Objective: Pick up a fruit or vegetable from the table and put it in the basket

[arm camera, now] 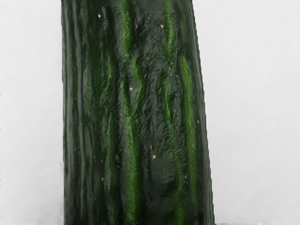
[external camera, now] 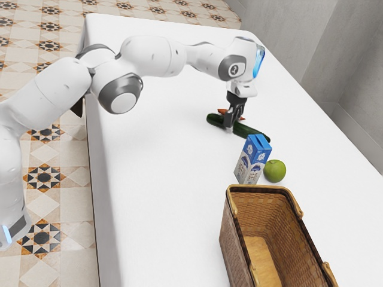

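A white worktop point(external camera: 155, 179) runs from the top of the frame down to its lower edge. The white arm point(external camera: 149, 54) reaches over it from the left edge to the upper right. The wicker basket point(external camera: 232, 248) stands at the lower right, its mouth open upward and bare woven bottom visible. A long dark green cucumber point(external camera: 251, 131) lies on the worktop right of center, outside the basket; its ridged skin runs through the middle of the wrist view. Nearer the basket, a blue and white carton point(external camera: 252, 158) stands upright. The black tool point(external camera: 232, 122) points down at the cucumber; I can't tell whether it grips it. A round green fruit point(external camera: 274, 171) sits just beside the carton. Smallest, something orange point(external camera: 223, 111) shows partly behind the tool.
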Robot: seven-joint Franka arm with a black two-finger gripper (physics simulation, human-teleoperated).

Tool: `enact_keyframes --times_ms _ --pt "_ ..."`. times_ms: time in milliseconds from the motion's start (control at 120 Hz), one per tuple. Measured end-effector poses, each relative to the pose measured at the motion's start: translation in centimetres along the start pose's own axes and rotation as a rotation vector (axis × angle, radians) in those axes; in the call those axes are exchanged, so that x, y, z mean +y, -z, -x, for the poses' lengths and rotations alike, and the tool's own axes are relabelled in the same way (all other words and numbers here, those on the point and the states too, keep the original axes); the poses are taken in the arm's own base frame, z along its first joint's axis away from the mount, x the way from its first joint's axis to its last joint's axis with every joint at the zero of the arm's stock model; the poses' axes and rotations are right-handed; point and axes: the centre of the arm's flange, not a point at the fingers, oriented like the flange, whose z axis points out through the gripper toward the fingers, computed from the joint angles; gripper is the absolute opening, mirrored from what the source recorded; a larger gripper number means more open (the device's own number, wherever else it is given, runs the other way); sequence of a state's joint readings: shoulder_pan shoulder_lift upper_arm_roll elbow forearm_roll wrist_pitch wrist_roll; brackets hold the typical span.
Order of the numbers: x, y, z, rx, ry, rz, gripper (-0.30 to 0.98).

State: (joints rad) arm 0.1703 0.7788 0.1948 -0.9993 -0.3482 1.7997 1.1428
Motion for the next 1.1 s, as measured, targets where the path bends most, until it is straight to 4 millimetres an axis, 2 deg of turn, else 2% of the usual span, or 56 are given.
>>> enact_keyframes --times_ms 58,217,350,400,483,650,683,733,783,833,942,1100 --pt "0.0 0.1 0.0 -0.001 0.001 -0.001 0.24" --pt "0.0 0.2 0.0 -0.002 0.006 -0.002 0.23" --pt "0.4 1.9 -0.2 0.002 0.009 -0.009 0.23" --pt "0.8 3.5 -0.4 0.005 0.006 -0.017 0.23" --pt "1.6 7.1 -1.3 0.013 -0.005 -0.044 0.23" --pt "5.2 16.7 -3.0 0.043 -0.034 -0.107 0.23" --pt "6.4 18.5 -3.5 0.049 -0.042 -0.116 0.22" --pt "9.2 21.4 -5.1 0.056 -0.072 -0.136 0.23" --pt "13.1 24.4 -7.2 0.069 -0.117 -0.151 0.22" --pt "17.0 26.1 -9.2 0.073 -0.166 -0.147 0.21" --pt "24.6 26.7 -12.7 0.05 -0.276 -0.104 0.21" --pt "32.2 23.5 -16.8 -0.05 -0.431 -0.054 0.2"
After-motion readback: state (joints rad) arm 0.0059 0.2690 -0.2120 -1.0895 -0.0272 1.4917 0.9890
